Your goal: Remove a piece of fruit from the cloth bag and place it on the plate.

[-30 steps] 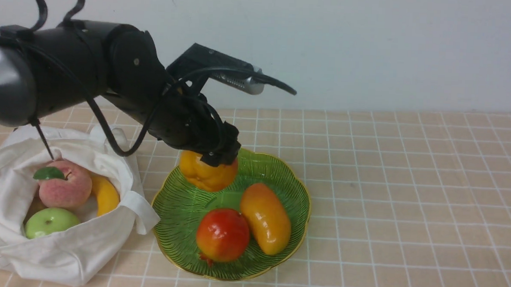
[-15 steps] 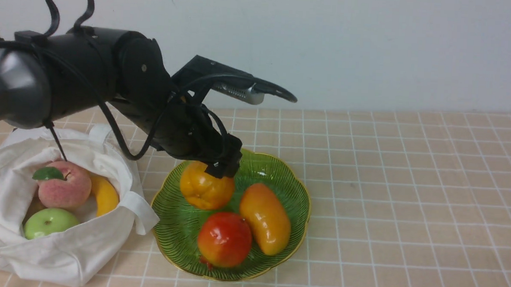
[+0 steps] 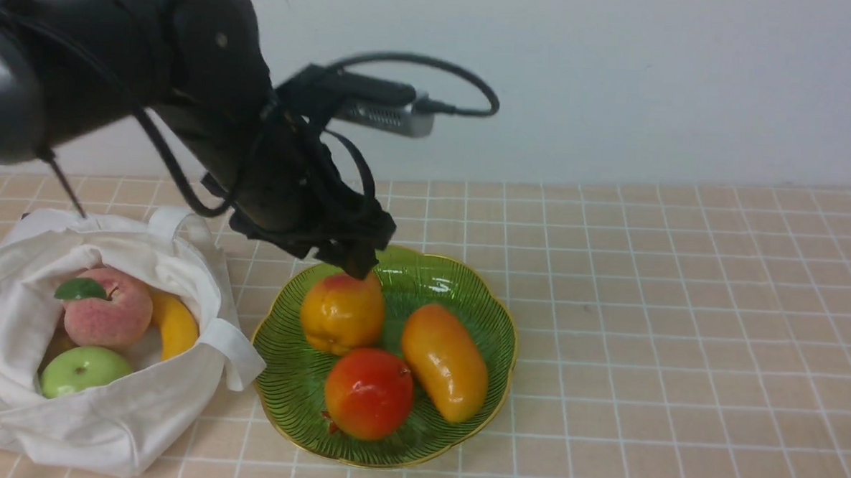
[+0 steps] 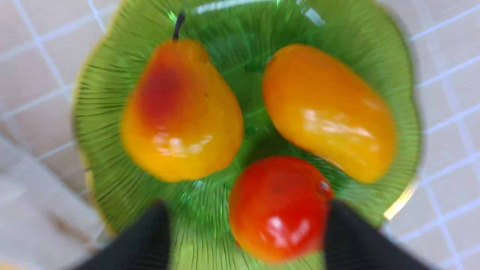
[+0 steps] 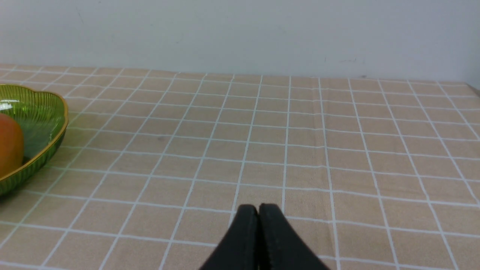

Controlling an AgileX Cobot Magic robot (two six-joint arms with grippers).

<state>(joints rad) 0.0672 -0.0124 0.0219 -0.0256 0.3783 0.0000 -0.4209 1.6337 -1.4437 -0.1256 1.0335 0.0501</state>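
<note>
The piece of fruit (image 3: 342, 311), a yellow-orange pear with a red blush, lies free on the green plate (image 3: 466, 284) at its far left side. In the left wrist view the pear (image 4: 180, 112) rests on the plate (image 4: 105, 90) with its dark stem pointing away. My left gripper (image 3: 356, 261) hangs just above the pear, open (image 4: 245, 232), its black fingers (image 4: 150, 240) wide apart with nothing held. The white cloth bag (image 3: 101, 426) sits left of the plate. My right gripper (image 5: 258, 210) is shut and empty over bare table, right of the plate (image 5: 37, 112).
An orange mango-shaped fruit (image 3: 443, 362) and a round red-orange fruit (image 3: 368, 393) also lie on the plate. The bag holds a pink peach (image 3: 110, 308), a green apple (image 3: 78, 371) and a yellow fruit (image 3: 176, 323). A checked cloth covers the table.
My left gripper lowered the pear onto the plate, let it go and rose clear. The pear now rests near the red-orange fruit, which shifted slightly.
</note>
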